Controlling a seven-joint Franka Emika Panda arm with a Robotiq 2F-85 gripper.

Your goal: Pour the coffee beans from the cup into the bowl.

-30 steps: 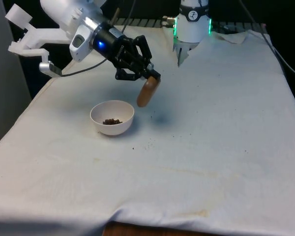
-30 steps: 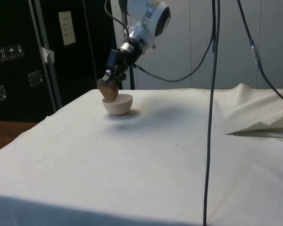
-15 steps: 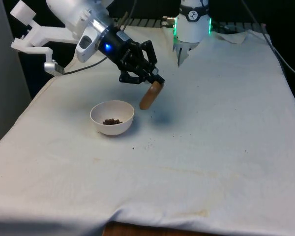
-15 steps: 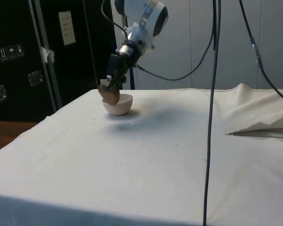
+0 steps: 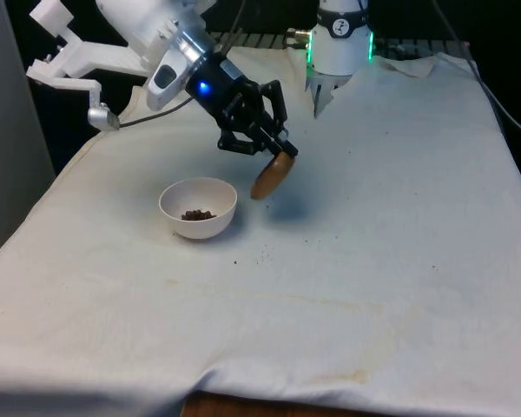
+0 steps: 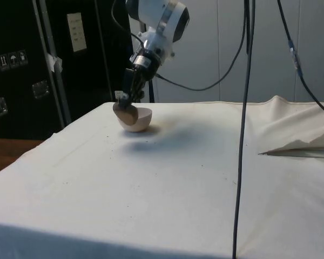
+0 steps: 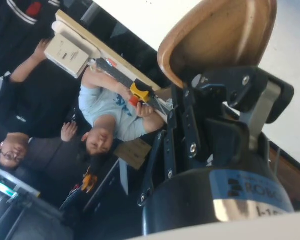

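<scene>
A white bowl (image 5: 198,207) with a small heap of dark coffee beans (image 5: 197,214) in it sits on the white cloth, toward the front view's left. My gripper (image 5: 280,156) is shut on the rim of a brown cup (image 5: 272,176), which hangs tilted above the cloth just to the right of the bowl in the front view. In the side view the cup (image 6: 125,110) overlaps the bowl (image 6: 139,120), with the gripper (image 6: 122,99) above it. The wrist view looks into the cup (image 7: 221,35), and its brown inside holds no beans.
A few stray beans (image 5: 262,254) lie on the cloth in front of the bowl. The robot's base (image 5: 339,39) stands at the far end. Cables (image 6: 243,108) hang down in the side view. Two people (image 7: 90,125) show beyond the table in the wrist view.
The gripper has carried the cup to the front view's right, away from the bowl, and the cup is tilting back from its steeply tipped pose.
</scene>
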